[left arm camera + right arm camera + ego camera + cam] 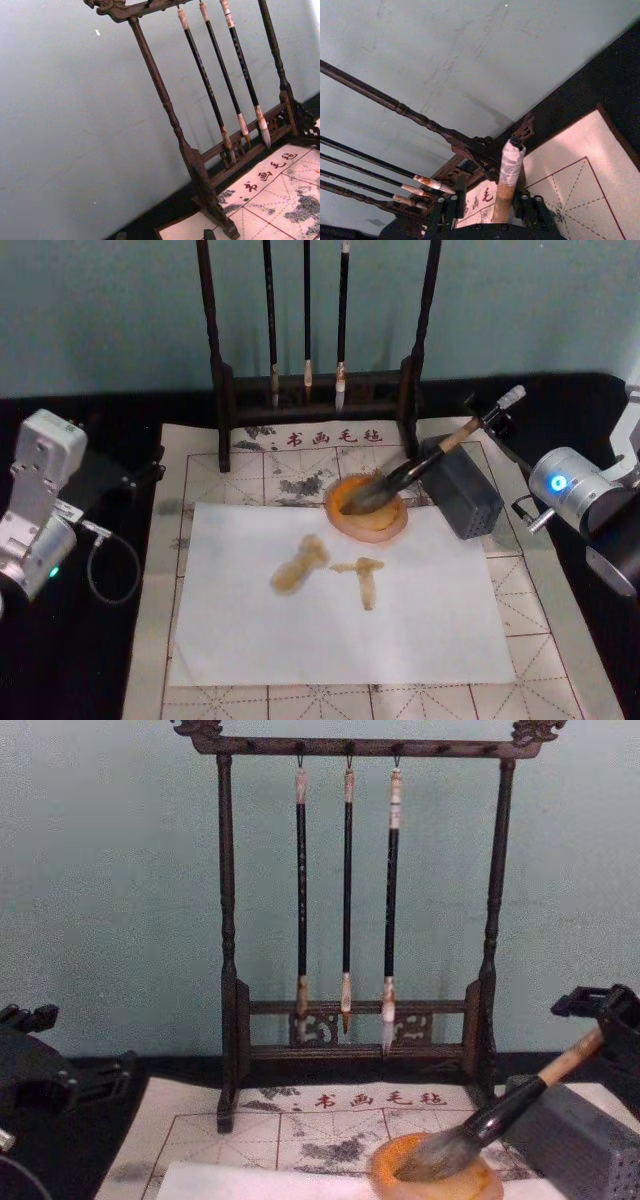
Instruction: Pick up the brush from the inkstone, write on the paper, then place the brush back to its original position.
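Brush (415, 468) lies tilted, its grey bristles down in the orange inkstone (368, 508), its handle rising toward the robot's right. Right gripper (492, 418) sits at the white-wrapped handle end; in the right wrist view its fingers (526, 206) stand on both sides of the handle, partly open. Inkstone rests at the far edge of the paper (340, 595), which carries tan strokes. Left gripper (35, 505) parked at the left table edge, well apart; its fingers are open. Wooden rack (355, 910) with three thin brushes stands behind.
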Motion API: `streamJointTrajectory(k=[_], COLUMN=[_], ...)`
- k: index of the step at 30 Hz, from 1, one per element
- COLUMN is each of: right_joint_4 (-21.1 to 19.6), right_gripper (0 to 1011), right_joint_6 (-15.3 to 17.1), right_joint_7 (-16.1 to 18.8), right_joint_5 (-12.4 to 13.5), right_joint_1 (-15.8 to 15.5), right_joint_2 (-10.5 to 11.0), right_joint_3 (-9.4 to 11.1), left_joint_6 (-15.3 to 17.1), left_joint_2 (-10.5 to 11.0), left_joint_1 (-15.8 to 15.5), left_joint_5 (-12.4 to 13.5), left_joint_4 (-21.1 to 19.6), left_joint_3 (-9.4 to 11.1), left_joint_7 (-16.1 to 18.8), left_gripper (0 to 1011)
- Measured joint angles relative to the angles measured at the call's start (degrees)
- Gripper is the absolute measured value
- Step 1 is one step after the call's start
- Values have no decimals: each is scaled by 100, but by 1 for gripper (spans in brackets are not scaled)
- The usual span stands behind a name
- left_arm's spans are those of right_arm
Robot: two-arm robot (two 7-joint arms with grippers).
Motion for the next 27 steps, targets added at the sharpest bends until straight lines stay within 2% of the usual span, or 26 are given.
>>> streamJointTrajectory(k=[5, 6, 9, 15, 21, 27], right_joint_4=[0, 0, 0, 0, -8, -160], right_gripper=[677, 736, 791, 978, 1000, 1000], right_joint_6=[2, 3, 4, 5, -10, -20], right_joint_7=[2, 3, 5, 8, 12, 13], right_joint_5=[-2, -3, -4, -8, -4, 68], right_joint_1=[0, 0, 0, 0, -4, -99], right_joint_2=[0, 0, 0, 0, 46, 197], right_joint_3=[1, 1, 1, 0, -52, -136], left_joint_6=[0, 0, 0, 0, 0, 0], left_joint_2=[0, 0, 0, 0, 0, 0], left_joint_1=[0, 0, 0, 0, 0, 0], left_joint_5=[0, 0, 0, 0, 0, 0], left_joint_4=[0, 0, 0, 0, 0, 0], left_joint_3=[0, 0, 0, 0, 0, 0], left_joint_7=[0, 0, 0, 0, 0, 0], left_gripper=[1001, 1001, 1001, 1001, 1001, 1001])
